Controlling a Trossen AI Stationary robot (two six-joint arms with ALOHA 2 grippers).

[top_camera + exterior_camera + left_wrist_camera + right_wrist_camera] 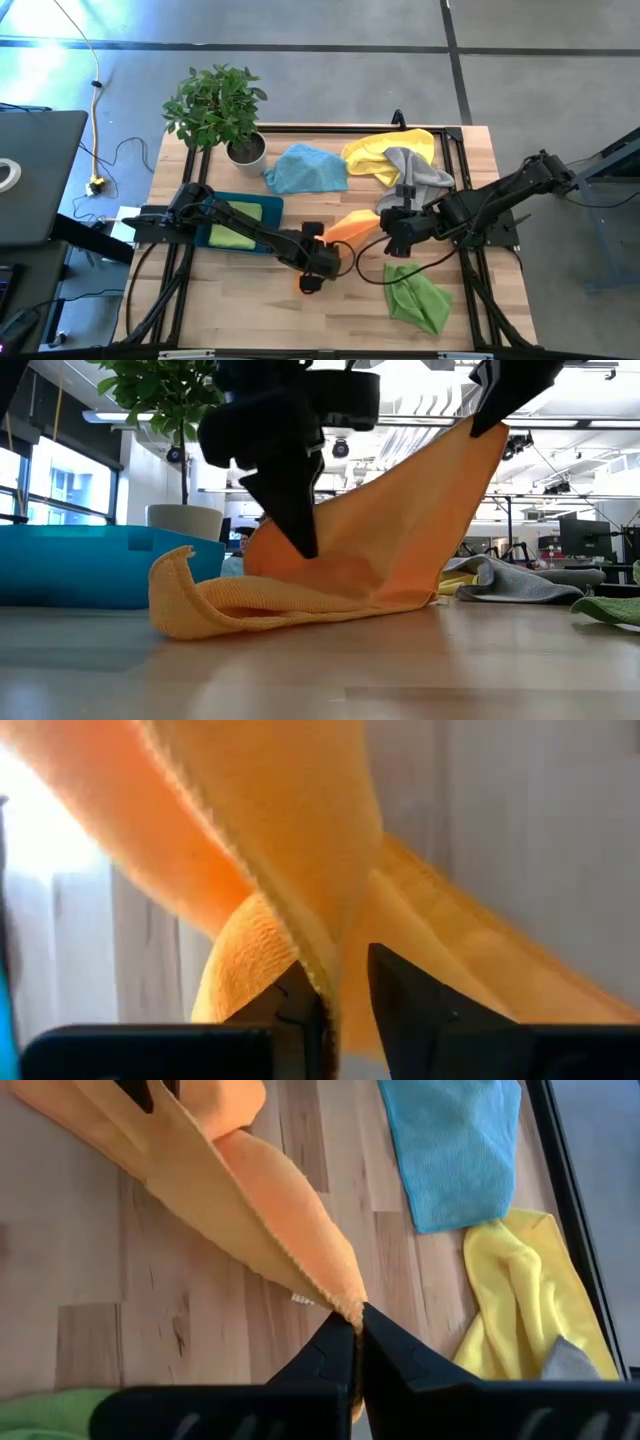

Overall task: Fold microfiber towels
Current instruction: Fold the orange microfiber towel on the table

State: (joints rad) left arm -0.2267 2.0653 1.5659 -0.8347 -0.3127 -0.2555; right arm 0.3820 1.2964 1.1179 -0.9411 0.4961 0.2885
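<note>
I have the orange towel (347, 228) stretched between my two grippers near the middle of the table (470, 150), just to the side of the teal tray (268, 208) away from the plant. My right gripper (357, 1318) has its fingers pressed together on one corner of that towel, lifting it off the wood so the cloth slopes down from there. My left gripper (340, 982) sits at the lower end of the towel, beside the tray's corner, with the towel's edge running between its two narrowly parted fingers; I cannot tell whether they are already pinching it. From table height the towel rises like a tent toward the held corner, and its bottom edge curls on the table close to the tray. A lime green towel (234, 238) lies inside the tray. The light blue towel (306, 168) lies flat beyond the tray, next to the potted plant (218, 108). The yellow towel (385, 150) and the grey towel (415, 172) are heaped together farther from the tray, past the blue one. A second lime green towel (418, 298) lies crumpled near the table's front edge, well apart from the tray.
</note>
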